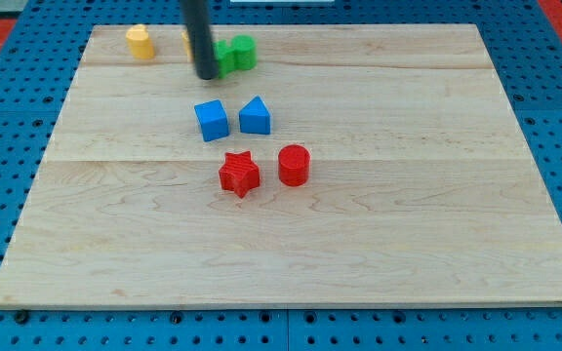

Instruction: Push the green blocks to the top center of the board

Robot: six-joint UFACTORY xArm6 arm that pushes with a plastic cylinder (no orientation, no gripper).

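Two green blocks lie side by side near the view's top, left of centre: one (pixel 245 51) on the right, and one (pixel 226 57) partly hidden behind the rod. My tip (pixel 206 74) rests on the board just left of and touching or nearly touching the left green block. The rod rises out of the view's top edge.
A yellow block (pixel 140 42) sits at the top left; another yellow block (pixel 187 39) peeks out behind the rod. A blue cube (pixel 212 120) and a blue wedge-like block (pixel 255 116) sit mid-board. A red star (pixel 239 175) and a red cylinder (pixel 294 165) lie below them.
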